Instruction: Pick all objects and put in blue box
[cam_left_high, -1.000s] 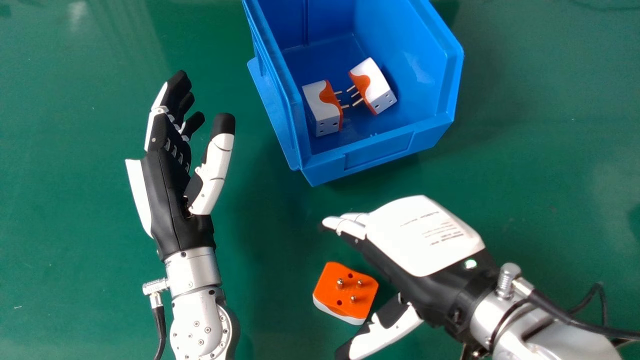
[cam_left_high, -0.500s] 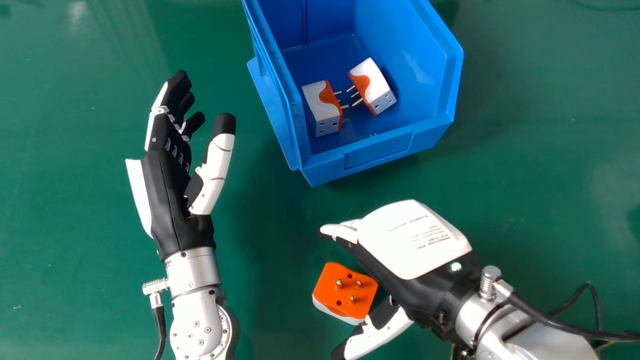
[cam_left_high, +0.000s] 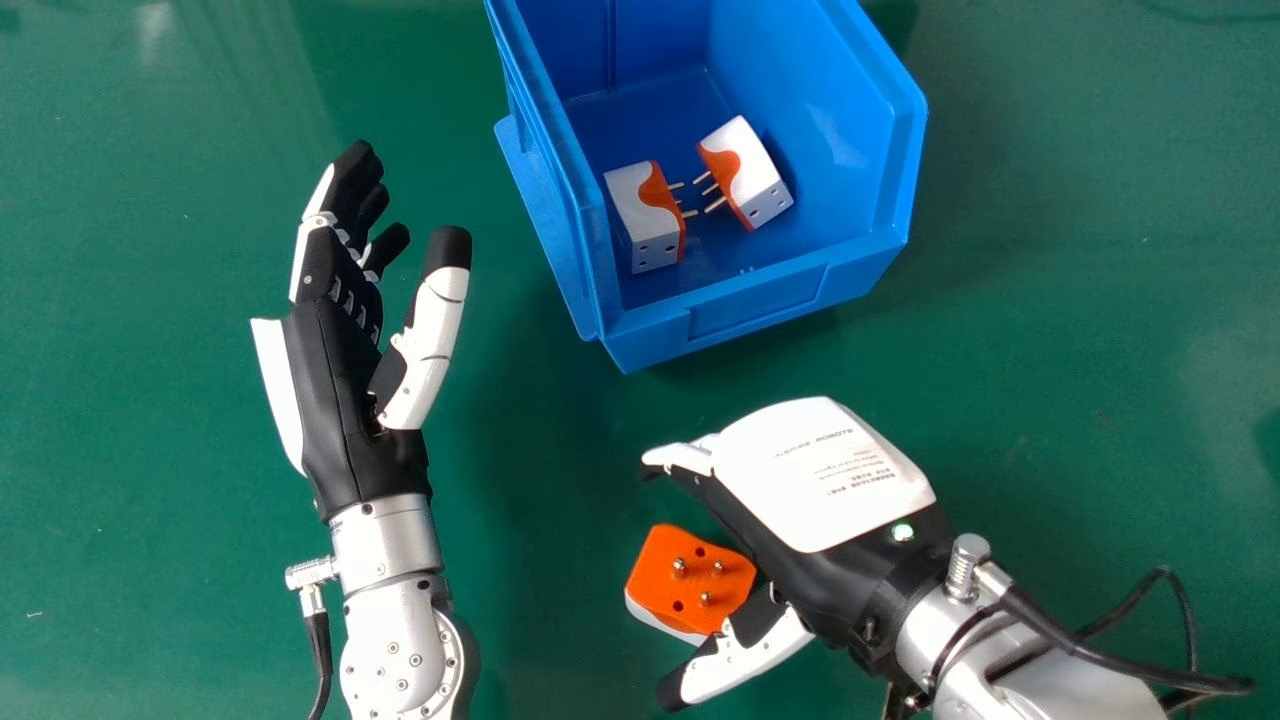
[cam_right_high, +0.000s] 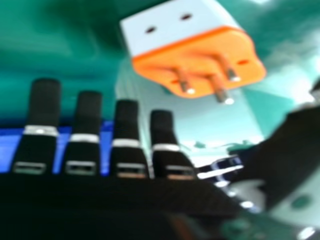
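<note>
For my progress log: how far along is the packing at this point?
Two orange-and-white plug adapters already lie in the blue box. Nothing is in hand: the right hand is open, its fingers and thumb either side of a third adapter on the green table. Only that adapter looks left to grasp and box.

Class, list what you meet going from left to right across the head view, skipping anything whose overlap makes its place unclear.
Left hand → boxed adapter with prongs pointing right → boxed adapter with prongs pointing left → right forearm.
</note>
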